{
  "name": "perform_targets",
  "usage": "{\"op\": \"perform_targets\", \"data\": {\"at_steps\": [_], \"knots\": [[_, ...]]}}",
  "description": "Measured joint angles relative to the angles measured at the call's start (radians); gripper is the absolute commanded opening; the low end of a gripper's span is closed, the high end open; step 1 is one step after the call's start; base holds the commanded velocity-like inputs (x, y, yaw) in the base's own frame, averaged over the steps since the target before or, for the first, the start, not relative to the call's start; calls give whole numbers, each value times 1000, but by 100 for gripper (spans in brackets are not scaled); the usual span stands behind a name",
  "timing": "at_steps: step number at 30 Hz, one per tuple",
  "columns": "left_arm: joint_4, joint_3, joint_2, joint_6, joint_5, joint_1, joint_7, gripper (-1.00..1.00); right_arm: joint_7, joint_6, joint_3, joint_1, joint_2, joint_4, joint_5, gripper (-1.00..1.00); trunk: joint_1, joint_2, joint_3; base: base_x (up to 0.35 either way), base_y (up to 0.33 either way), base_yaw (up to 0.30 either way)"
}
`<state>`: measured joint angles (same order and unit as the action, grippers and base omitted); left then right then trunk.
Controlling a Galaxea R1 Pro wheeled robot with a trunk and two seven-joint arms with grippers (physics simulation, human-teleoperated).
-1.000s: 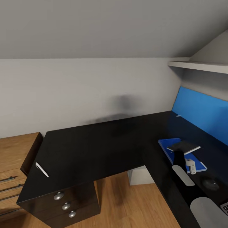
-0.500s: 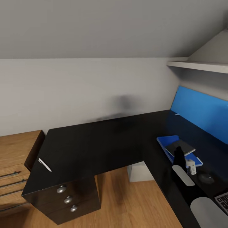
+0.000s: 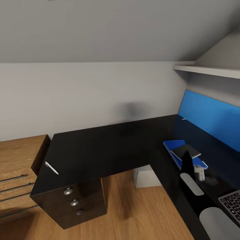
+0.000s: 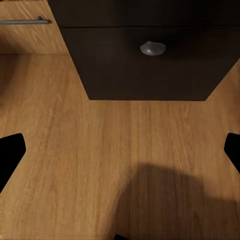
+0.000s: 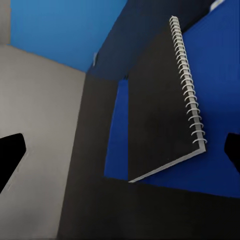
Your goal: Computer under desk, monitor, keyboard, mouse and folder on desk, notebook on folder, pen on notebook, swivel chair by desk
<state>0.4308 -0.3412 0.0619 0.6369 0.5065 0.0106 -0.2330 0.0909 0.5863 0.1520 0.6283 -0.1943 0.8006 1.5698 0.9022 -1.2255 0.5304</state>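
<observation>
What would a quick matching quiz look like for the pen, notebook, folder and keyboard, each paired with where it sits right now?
Things:
1. pen
2. notebook
3. folder
4. keyboard

Places:
A. flat on the desk, under the notebook
B. lower right corner of the head view
C. on top of the blue folder
D. alone near the desk's left end

Pairs: 1-D, 2-C, 3-A, 4-B

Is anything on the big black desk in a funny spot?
Yes. The white pen lies alone at the desk's far left edge, well apart from the notebook stacked on the blue folder where it belongs.
</observation>
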Motion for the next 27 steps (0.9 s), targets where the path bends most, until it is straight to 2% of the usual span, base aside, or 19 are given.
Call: {"op": "perform_targets", "data": {"at_steps": [3, 5, 6, 8, 9, 11, 13, 14, 15, 16, 17, 18, 19, 21, 22, 23, 27], "knots": [[0, 3, 1, -1, 1, 0, -1, 100, -50, 0, 0, 0, 5, 3, 0, 100, -11, 21, -9, -1, 0, 0], [0, 8, 3, -26, 4, 0, -1, 100, -93, 1, -2, -1, 38, 4, -5, 100, -19, 35, -16, 0, 0, 0], [-1, 9, 4, -68, 5, 0, -3, 100, -104, 2, -3, -2, 64, 3, -8, 100, -23, 42, -19, 0, 0, 19], [0, 10, 4, -144, 5, 0, -6, 100, -111, 3, -1, -2, 98, 1, -11, 100, -31, 56, -26, 0, 0, 96], [-1, 10, 5, -195, 6, 0, -8, 100, -114, 4, 6, -3, 123, 0, -23, 100, -34, 63, -30, 0, 0, 140], [0, 10, 5, -231, 6, 0, -8, 100, -115, 5, 21, -3, 151, -5, -54, 100, -42, 77, -38, 0, 0, 186], [-1, 10, 6, -254, 6, 0, -8, 100, -116, 15, 49, -3, 196, -31, -126, 100, -50, 91, -46, 0, 0, 222], [-1, 11, 5, -257, 6, 0, -8, 100, -116, 21, 55, -3, 210, -43, -150, 100, -54, 98, -50, 0, 0, 239], [-1, 10, 5, -263, 6, 0, -7, 100, -116, 55, 71, -4, 246, -83, -228, 100, -58, 105, -54, 0, 0, 241], [-1, 11, 5, -264, 6, 0, -7, 100, -116, 71, 75, -3, 261, -98, -260, 100, -61, 112, -57, 0, 0, 245], [-1, 11, 5, -266, 6, 0, -7, 100, -115, 102, 80, -3, 285, -128, -319, 100, -65, 119, -61, 0, 0, 247], [-1, 11, 6, -267, 6, 0, -6, 100, -114, 117, 83, -3, 297, -143, -351, 100, -69, 126, -65, 0, 0, 253], [-1, 11, 6, -267, 6, 0, -6, 100, -113, 140, 86, -3, 317, -170, -409, 100, -73, 133, -69, 0, 0, 258], [-1, 11, 6, -268, 6, 0, -5, 100, -112, 155, 87, -3, 336, -195, -463, 100, -81, 147, -76, 0, 0, 266], [-1, 11, 6, -269, 6, 0, -4, 100, -112, 165, 88, -3, 352, -216, -508, 100, -84, 154, -80, 0, 0, 282], [-1, 11, 5, -269, 6, 0, -3, 100, -111, 179, 91, -4, 369, -268, -600, 100, -88, 161, -83, 0, 0, 283], [-1, 11, 5, -269, 6, 0, -3, 100, -110, 182, 120, -4, 369, -311, -678, 100, -104, 189, -96, 0, 0, 285]]}}
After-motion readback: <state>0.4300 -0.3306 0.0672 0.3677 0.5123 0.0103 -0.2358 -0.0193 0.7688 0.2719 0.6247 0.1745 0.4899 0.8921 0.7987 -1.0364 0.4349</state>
